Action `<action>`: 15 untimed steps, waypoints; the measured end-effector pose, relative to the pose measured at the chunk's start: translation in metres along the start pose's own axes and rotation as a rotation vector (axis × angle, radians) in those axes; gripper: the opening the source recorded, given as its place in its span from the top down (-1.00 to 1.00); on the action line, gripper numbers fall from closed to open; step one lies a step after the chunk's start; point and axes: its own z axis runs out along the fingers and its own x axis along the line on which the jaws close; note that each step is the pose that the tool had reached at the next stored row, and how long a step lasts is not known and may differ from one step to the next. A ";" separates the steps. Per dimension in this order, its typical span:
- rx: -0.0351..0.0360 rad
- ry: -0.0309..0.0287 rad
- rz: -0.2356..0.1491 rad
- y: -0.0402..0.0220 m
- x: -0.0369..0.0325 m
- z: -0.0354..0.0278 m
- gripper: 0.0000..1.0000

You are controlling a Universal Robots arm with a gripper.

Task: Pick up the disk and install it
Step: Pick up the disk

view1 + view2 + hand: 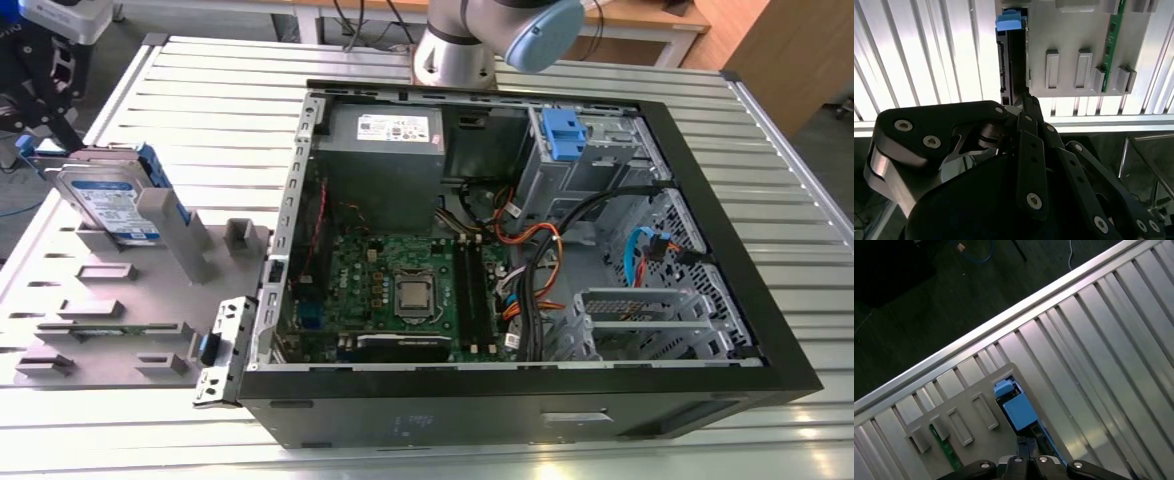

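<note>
We see the disk [114,200] standing on edge, leaning a little, in a slot at the far corner of a grey holder plate [80,300]. The plate lies on the slatted metal table [227,90], at the exterior view's left of the open computer case [787,330]. The disk's white-and-blue label faces the camera there. In the first wrist view its blue bracket [1019,412] shows from above, beside the plate's raised blocks. The gripper [1023,102] hangs right over the disk's near end. In the second wrist view its black links meet at the drive's thin edge, and in the exterior view its dark body sits just above the drive's upper corner. The pincer is shut and not clamped on the drive, but we cannot tell whether it touches it. Inside the case we make out the green motherboard [400,280], a grey metal box [387,135] with a white sticker at the back, and a bare blue tab [563,135] on the drive cage.
</note>
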 end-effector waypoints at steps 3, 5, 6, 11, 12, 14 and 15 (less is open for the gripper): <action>-0.0008 0.0012 -0.037 0.0000 0.0000 0.0000 0.79; -0.0008 0.0012 -0.039 0.0000 0.0000 0.0001 0.79; -0.0008 0.0012 -0.039 0.0000 0.0000 0.0001 0.79; -0.0009 0.0013 -0.040 0.0000 0.0000 0.0000 0.79; -0.0009 0.0014 -0.042 0.0000 0.0000 0.0001 0.79; -0.0013 0.0020 -0.064 0.0000 0.0000 0.0001 0.79; -0.0017 0.0026 -0.082 0.0000 0.0000 0.0001 0.79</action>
